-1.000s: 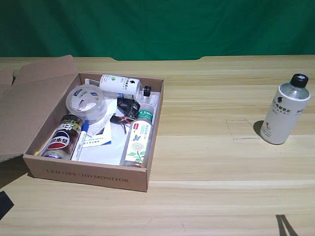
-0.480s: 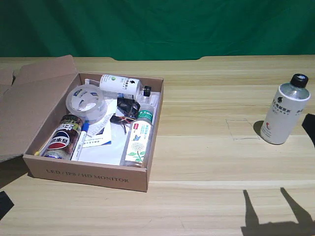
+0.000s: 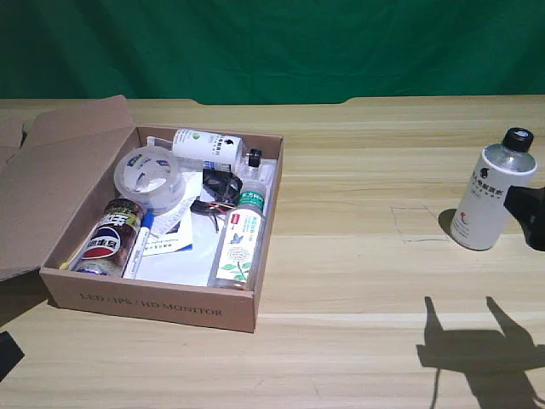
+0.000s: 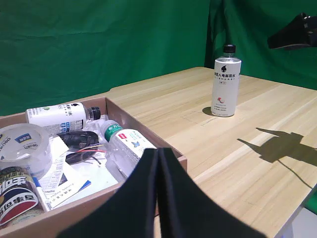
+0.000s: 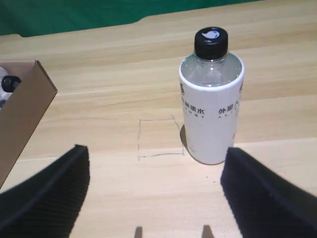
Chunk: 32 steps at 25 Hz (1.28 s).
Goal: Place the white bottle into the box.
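The white bottle (image 3: 490, 200) stands upright on the table at the exterior view's right, black cap on top, far from the box (image 3: 153, 302). The brown cardboard box sits at the exterior view's left with its flap lid folded open. My right gripper (image 3: 530, 215) shows as a dark shape at the right edge, just beside the bottle. In the right wrist view the gripper (image 5: 156, 151) is open, its two fingers spread wide. The bottle (image 5: 212, 114) stands just ahead of them, nearer one finger and untouched. The left wrist view shows the bottle (image 4: 227, 84) with the gripper (image 4: 297, 32) above and beside it.
Inside the box lie a white bottle with a green logo (image 3: 209, 146), a tape roll (image 3: 149, 177), a clear green-capped bottle (image 3: 240, 239) and a cola can (image 3: 109, 239). A pencilled square (image 3: 419, 223) marks the table beside the standing bottle. The parked left gripper (image 4: 157, 198) hangs in front of the box.
My right gripper has come into the exterior view from the right edge, next to the bottle. Its shadow on the front right of the table has grown.
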Each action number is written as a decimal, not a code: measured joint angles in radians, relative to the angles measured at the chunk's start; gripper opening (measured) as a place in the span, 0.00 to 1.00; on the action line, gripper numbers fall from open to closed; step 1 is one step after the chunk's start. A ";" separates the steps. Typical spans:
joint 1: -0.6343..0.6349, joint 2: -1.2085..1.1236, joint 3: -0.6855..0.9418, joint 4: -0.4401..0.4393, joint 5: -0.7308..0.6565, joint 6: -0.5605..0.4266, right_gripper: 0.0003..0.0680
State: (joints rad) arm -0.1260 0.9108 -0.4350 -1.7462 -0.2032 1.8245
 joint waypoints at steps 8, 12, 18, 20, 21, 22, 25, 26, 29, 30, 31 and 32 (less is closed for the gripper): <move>0.040 0.132 -0.097 -0.001 0.016 0.096 0.90; 0.136 0.204 -0.164 0.000 0.137 0.126 0.88; 0.250 0.370 -0.190 0.028 0.304 0.158 0.86; 0.272 0.419 -0.190 0.110 0.410 0.141 0.86; 0.283 0.436 -0.191 0.152 0.465 0.111 0.86; 0.292 0.450 -0.195 0.192 0.513 0.067 0.86; 0.311 0.468 -0.217 0.245 0.573 -0.051 0.86; 0.315 0.469 -0.225 0.255 0.580 -0.067 0.86; 0.319 0.471 -0.256 0.269 0.613 -0.065 0.86; 0.319 0.471 -0.269 0.270 0.620 -0.058 0.86; 0.319 0.471 -0.279 0.271 0.624 -0.053 0.86; 0.319 0.475 -0.293 0.271 0.627 -0.044 0.86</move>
State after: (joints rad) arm 0.1928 1.3855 -0.7277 -1.4750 0.4240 1.7809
